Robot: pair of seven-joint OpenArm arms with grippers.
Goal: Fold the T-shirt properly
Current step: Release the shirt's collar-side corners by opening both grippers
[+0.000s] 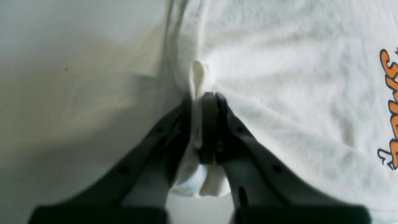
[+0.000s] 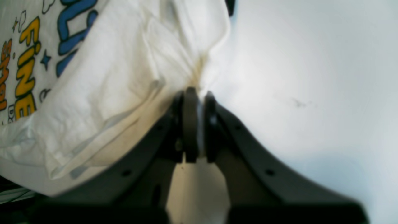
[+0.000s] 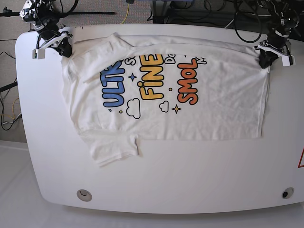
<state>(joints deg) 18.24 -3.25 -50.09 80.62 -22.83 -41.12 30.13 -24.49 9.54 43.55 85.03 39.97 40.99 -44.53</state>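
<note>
The white T-shirt (image 3: pixel 213 109) lies spread on the table with its blue, yellow and orange-red lettering facing up. At the far right of the base view, my left gripper (image 3: pixel 265 59) pinches the shirt's far corner. The left wrist view shows that gripper (image 1: pixel 202 95) shut on a fold of the T-shirt (image 1: pixel 295 93). At the far left, my right gripper (image 3: pixel 64 49) holds the shirt's shoulder edge. In the right wrist view the same gripper (image 2: pixel 199 93) is shut on the T-shirt (image 2: pixel 108 77), whose cloth bunches to its left.
The white table (image 3: pixel 166 175) has rounded corners and a round hole near each front corner (image 3: pixel 84 194) (image 3: pixel 286 193). One sleeve (image 3: pixel 111 149) sticks out toward the front edge. Cables and stands lie beyond the far edge.
</note>
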